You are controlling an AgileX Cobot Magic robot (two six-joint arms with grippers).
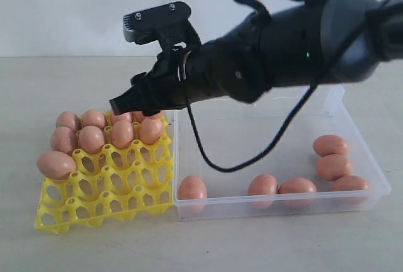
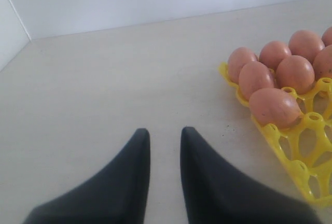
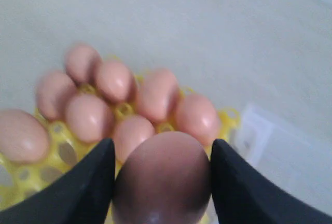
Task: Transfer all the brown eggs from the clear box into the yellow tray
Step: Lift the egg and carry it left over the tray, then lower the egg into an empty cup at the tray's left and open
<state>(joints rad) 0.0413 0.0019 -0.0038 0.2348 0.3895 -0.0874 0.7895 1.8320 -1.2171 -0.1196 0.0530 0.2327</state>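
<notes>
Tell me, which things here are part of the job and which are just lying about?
Part of the job: eggs, box, tray, right gripper holding one egg.
Just there: table, cable, left gripper, empty.

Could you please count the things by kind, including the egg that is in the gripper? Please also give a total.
yellow tray: 1
clear box: 1
brown eggs: 16 (9 in the yellow tray, 6 in the clear box, 1 in the right gripper)
Total: 18
</notes>
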